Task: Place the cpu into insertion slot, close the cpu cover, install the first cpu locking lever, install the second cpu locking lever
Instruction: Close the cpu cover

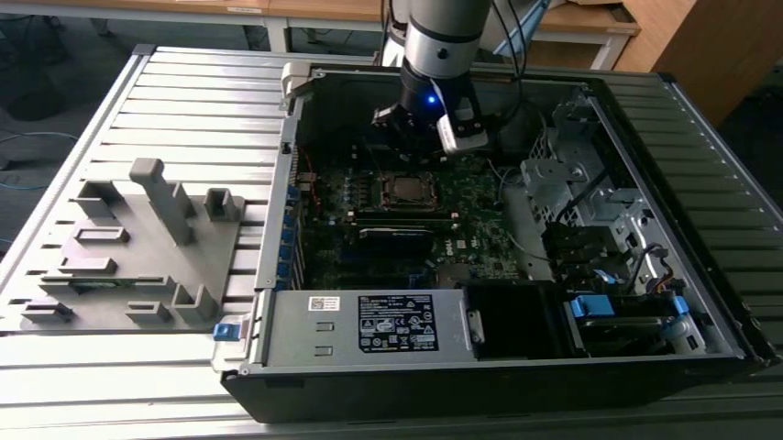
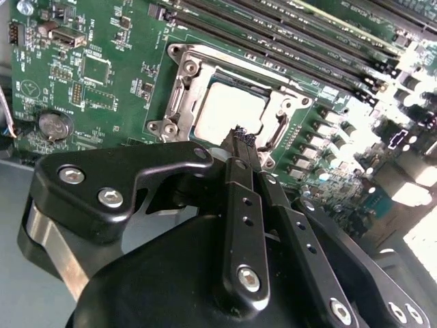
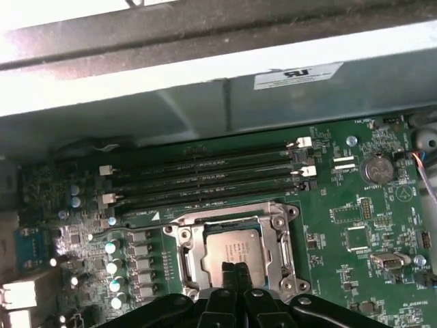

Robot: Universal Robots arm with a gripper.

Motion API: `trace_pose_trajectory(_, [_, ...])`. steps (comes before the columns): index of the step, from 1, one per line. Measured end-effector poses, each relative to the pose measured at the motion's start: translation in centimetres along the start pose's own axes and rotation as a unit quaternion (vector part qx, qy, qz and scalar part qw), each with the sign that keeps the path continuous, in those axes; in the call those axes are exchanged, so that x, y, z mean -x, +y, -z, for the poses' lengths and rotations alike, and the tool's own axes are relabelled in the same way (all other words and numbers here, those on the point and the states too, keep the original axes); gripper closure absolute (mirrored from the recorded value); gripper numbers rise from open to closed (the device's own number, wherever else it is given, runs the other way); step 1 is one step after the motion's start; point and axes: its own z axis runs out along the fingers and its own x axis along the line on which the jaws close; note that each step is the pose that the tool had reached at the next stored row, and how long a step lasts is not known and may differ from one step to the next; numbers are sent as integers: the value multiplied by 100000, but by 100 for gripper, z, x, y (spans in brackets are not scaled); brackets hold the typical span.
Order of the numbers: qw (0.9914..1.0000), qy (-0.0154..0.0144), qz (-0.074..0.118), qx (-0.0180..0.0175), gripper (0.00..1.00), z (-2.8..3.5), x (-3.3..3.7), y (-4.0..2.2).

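The cpu (image 3: 232, 254) lies flat in its socket with the cover (image 3: 183, 249) seemingly down around it. The jaws hang together, empty, just above it. The chip looks light, stiff and fragile, so it is best gripped by its edges

Matt black all over the gripper (image 2: 242, 137), its links pinned with shiny metal screws. The cpu (image 3: 232, 246) shows a dull grey metal face, smooth and flat, and the cpu cover (image 3: 185, 261) round it is thin silvery metal, catching the light. The motherboard (image 3: 348, 198) is green with a slight gloss. On the left, a matt grey plastic fixture (image 1: 135, 247) rests on the ribbed, satin grey metal table (image 1: 196, 101). At the far right there's a brown wood panel (image 1: 698, 46).
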Motion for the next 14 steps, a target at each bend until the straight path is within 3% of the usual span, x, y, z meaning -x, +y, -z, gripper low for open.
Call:
trace_pose_trajectory(2, [99999, -393, 236, 66, 89, -3, -1, 0])
trace_pose_trajectory(6, [99977, -1912, 904, 265, 89, -12, -2, -1])
trace_pose_trajectory(7, [99972, -2104, 1028, 304, 89, -14, -2, 0])
trace_pose_trajectory(14, [99966, -2260, 1240, 260, 89, -28, -8, -2])
